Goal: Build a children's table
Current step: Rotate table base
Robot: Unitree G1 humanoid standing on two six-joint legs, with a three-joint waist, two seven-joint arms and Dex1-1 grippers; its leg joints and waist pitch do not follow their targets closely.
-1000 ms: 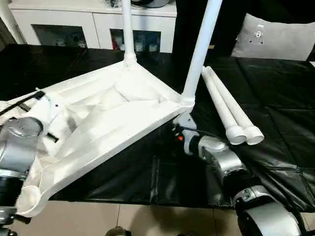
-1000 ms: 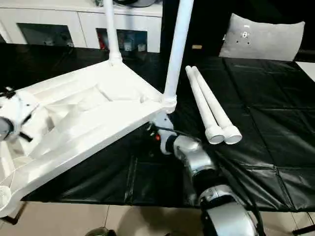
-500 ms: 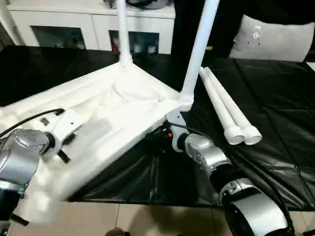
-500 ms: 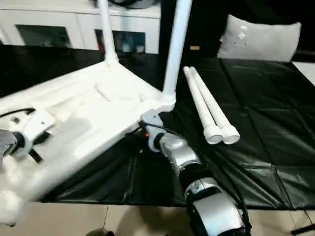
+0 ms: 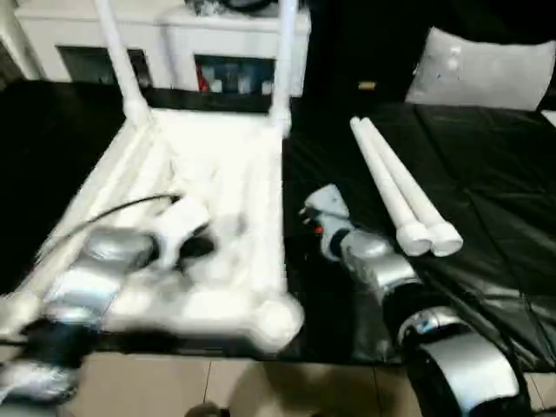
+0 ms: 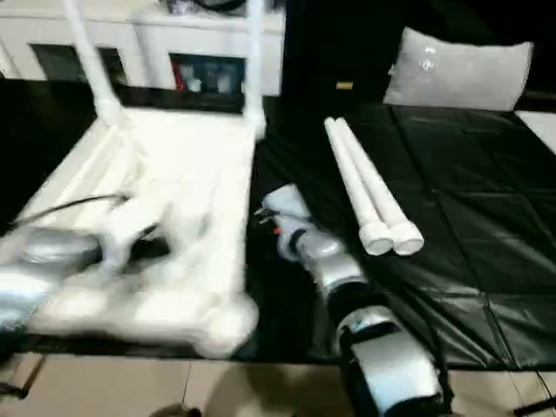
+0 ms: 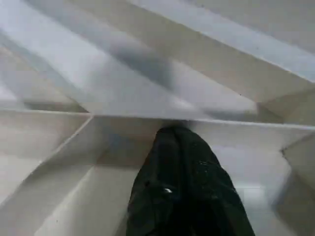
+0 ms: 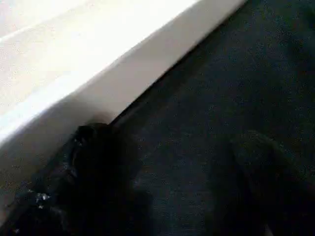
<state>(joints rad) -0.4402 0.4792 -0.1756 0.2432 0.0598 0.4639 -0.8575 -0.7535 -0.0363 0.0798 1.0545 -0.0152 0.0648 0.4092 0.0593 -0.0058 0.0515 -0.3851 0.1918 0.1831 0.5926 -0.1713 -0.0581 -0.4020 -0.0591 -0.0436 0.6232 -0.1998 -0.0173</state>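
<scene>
The left gripper [image 7: 184,147] is held closed, its black fingers pressed together, at the end of the blurred silver left forearm. The right gripper [image 8: 172,162] is spread wide, with its fingers [image 8: 93,162] well apart.

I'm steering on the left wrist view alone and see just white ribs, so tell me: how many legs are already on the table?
Observer: Two. Both fitted legs stand up from the far corners of the upturned table top.
Operator: And the other two?
Observer: The loose legs lie side by side on the black mat, to the right of the top.
Operator: Where's the right gripper?
Observer: The right gripper is open, low over the mat beside the top's right edge, holding nothing.
</scene>
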